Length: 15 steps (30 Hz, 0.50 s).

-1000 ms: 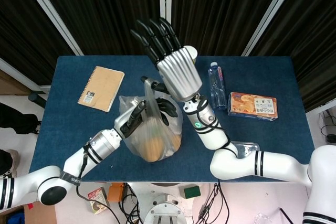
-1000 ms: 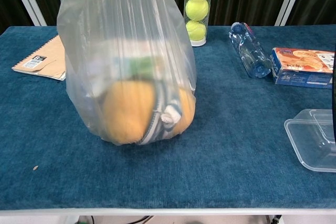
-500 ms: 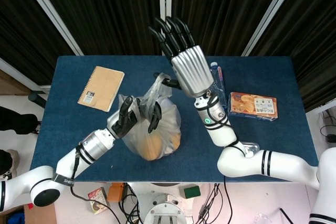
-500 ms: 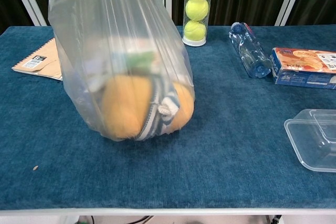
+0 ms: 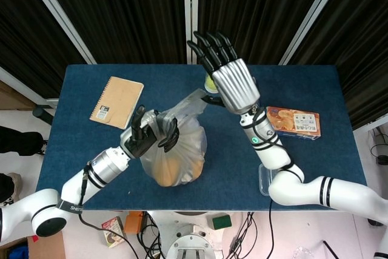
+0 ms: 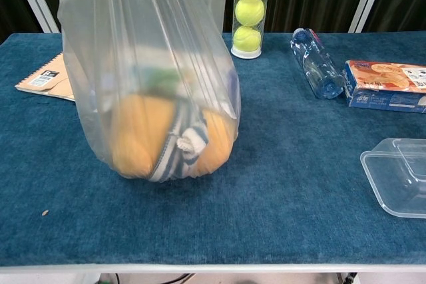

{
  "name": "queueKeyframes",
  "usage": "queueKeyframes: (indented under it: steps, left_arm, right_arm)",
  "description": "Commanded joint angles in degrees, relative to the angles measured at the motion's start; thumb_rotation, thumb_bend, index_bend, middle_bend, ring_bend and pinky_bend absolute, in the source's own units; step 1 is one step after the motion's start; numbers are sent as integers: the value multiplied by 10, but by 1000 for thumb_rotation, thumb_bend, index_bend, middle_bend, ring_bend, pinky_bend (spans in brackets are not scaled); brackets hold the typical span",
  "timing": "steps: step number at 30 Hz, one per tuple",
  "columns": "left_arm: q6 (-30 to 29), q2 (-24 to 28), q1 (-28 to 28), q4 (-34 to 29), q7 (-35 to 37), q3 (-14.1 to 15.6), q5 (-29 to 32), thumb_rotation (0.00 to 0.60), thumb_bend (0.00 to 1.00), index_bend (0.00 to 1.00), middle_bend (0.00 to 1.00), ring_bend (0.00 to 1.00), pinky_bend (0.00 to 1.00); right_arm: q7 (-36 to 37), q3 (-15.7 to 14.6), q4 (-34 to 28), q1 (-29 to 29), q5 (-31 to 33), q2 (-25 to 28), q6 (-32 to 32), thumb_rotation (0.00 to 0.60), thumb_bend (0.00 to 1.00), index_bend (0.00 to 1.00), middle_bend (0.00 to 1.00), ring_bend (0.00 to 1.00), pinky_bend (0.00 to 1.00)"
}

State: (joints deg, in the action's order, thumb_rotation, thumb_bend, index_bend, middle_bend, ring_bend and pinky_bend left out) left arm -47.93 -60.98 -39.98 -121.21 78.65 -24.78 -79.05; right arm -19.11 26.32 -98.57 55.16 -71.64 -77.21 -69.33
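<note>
Gripping the upper left side of one clear plastic bag point(image 5: 176, 150), the left hand point(image 5: 151, 134) has its dark fingers closed into the bunched film, and the bag hangs in the air above the front middle of the blue table point(image 5: 79, 144). One corner of the bag's mouth stretches up and to the right toward the right hand point(image 5: 227, 77), which is raised above the far side of the table with its fingers spread and straight; its thumb side lies at that stretched corner, but whether it pinches the film cannot be told from the head view. In the chest view the bag point(image 6: 153, 78) fills the left half of the picture, and inside it sits one yellow-orange soft thing point(image 6: 133, 138) with a striped band across it, plus something green and pale higher up that is too blurred to name. Neither hand shows in the chest view. Around the bag lie one spiral notebook point(image 5: 117, 102) at the far left, one clear tube point(image 6: 250, 18) holding two tennis balls behind the bag, one water bottle point(image 6: 315, 64) lying on its side to the right of the tube, one orange snack box point(image 5: 292, 122) further right, and one clear plastic container point(image 6: 397, 176) at the right front edge. From the head view the raised right hand hides most of the tube and the bottle.
</note>
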Motion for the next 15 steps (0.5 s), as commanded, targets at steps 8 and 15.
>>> queueKeyframes:
  steps: [8, 15]
  left_arm:
    - [8, 0, -18, -4, -14, -24, 92, 295, 0, 542, 700, 631, 738]
    - [5, -10, -26, -5, -52, -31, 118, 203, 0, 505, 648, 585, 718]
  right_arm:
    - [217, -45, -104, -71, -61, 128, 66, 600, 0, 0, 0, 0, 0]
    - [280, -51, -134, -137, -123, 190, -8, 600, 0, 0, 0, 0, 0]
